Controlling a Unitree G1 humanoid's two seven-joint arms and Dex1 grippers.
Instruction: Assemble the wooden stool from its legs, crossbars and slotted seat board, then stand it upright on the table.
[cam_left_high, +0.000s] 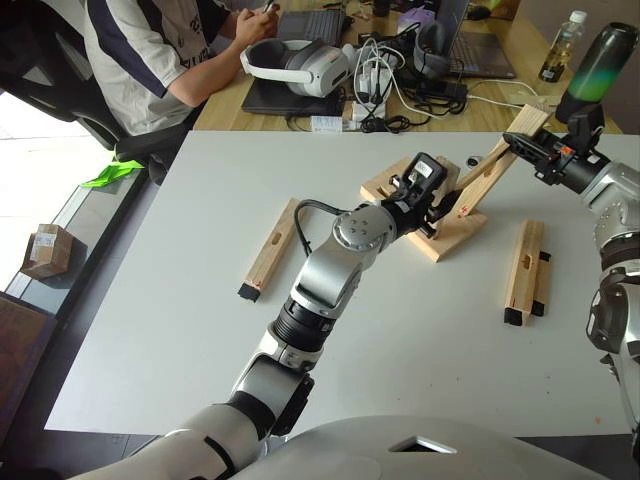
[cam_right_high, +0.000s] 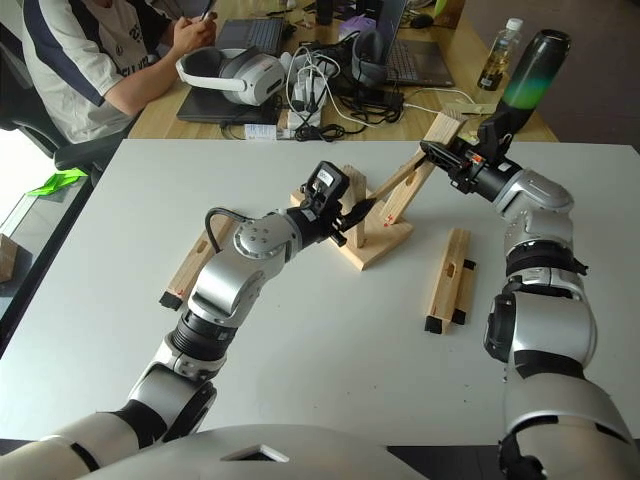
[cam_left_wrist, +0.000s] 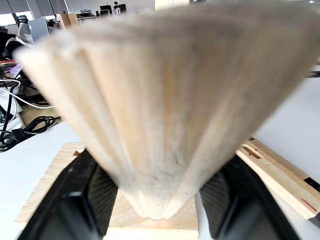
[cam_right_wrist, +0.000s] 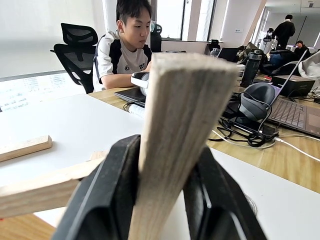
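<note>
The slotted seat board (cam_left_high: 446, 240) lies flat on the white table (cam_left_high: 200, 300), far of centre. My left gripper (cam_left_high: 430, 208) is shut on a short wooden leg (cam_left_wrist: 165, 110) that stands on the board; the black fingers (cam_left_wrist: 95, 195) clamp its sides. My right gripper (cam_left_high: 540, 152) is shut on a long leg (cam_right_high: 408, 182) that slants down from the gripper to the board; its fingers (cam_right_wrist: 110, 190) squeeze the upper end. A loose slotted leg (cam_left_high: 272, 248) lies to the left. Two more wooden pieces (cam_left_high: 524, 270) lie side by side to the right.
A dark bottle with a green band (cam_left_high: 600, 60) stands just behind my right gripper. The adjoining wooden desk (cam_left_high: 225, 100) carries a white headset (cam_left_high: 295, 65), cables, laptops and a water bottle (cam_left_high: 563, 45). A seated person is at the far left. The table's near half is bare.
</note>
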